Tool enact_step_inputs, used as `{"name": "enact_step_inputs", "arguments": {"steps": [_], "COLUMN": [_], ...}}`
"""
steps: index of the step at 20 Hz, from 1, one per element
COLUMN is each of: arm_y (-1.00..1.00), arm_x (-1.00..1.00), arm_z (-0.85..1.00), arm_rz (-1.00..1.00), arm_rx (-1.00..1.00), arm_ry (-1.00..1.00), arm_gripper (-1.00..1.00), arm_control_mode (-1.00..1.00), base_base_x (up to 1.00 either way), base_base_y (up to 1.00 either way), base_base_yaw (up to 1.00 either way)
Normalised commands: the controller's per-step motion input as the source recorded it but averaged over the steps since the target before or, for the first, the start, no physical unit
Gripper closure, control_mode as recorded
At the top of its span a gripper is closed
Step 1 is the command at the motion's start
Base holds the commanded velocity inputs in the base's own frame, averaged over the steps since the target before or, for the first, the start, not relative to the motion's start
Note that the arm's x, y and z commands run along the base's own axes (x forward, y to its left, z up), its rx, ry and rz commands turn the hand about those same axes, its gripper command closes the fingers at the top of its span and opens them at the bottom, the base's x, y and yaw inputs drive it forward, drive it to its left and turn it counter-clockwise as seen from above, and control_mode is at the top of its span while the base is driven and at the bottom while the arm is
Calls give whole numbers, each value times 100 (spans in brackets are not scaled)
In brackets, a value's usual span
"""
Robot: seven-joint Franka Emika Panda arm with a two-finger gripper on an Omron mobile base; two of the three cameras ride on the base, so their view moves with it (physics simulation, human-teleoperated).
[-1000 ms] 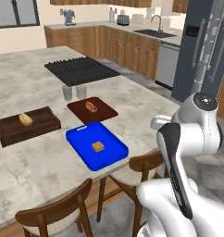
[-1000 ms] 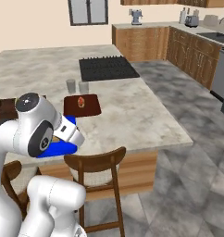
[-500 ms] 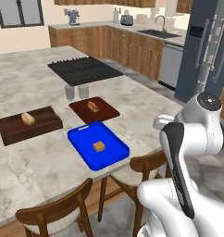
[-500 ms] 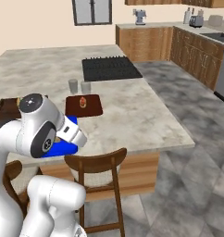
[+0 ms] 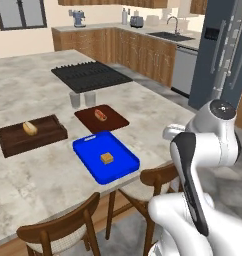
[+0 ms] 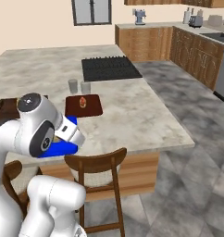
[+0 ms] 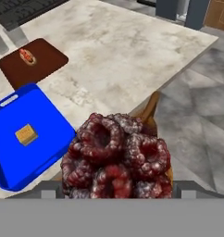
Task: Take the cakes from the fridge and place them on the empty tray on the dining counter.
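The blue tray point(image 5: 106, 157) is the landmark here: it lies near the front edge of the marble bench point(image 5: 23, 80), and the tan-yellow square cake point(image 5: 107, 158) already sits inside it, roughly at its middle. Just beyond the tray is the reddish-brown board point(image 5: 101, 118) with a sausage-like piece on it, and to the tray's far left is the dark wooden tray point(image 5: 31, 135) carrying a pale bread roll point(image 5: 28, 128).

In the hand view the dark brown-red round cake point(image 7: 117, 157) sits right in front of the camera, low in the frame and lumpy like a cluster of berries, with the blue tray off to its left and a wooden chair back point(image 7: 148, 109) beneath it. It appears carried in the end effector point(image 7: 117, 187), whose jaws stand wide, as they would around a broad thing; the fingertips themselves are hidden behind the cake, so the contact cannot be seen directly.

As a judgement, this cake is light and probably soft and crumbly, with a bumpy surface that gives uneven purchase. It wants a gentle hold across its widest middle, not a hard squeeze. It is away from the tray, beyond the bench's edge, so it needs carrying over the tray's free area beside the square cake and setting down low.
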Motion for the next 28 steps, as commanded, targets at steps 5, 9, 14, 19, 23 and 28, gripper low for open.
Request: {"name": "enact_step_inputs", "arguments": {"steps": [5, 9, 14, 19, 23, 28], "arm_y": [64, 100, 88, 46, 16, 0], "arm_x": [24, 29, 62, 87, 66, 40], "arm_z": [-10, -13, -13, -4, -3, -28], "arm_rz": [12, 16, 13, 8, 0, 0], "arm_rx": [0, 0, 0, 0, 0, 0], "arm_ry": [0, 0, 7, 4, 0, 0], "arm_gripper": [100, 100, 100, 100, 100, 100], "arm_control_mode": [-100, -100, -100, -100, -100, -100], "base_base_x": [0, 0, 0, 0, 0, 0], "base_base_y": [0, 0, 0, 0, 0, 0], "base_base_yaw": [0, 0, 0, 0, 0, 0]}}
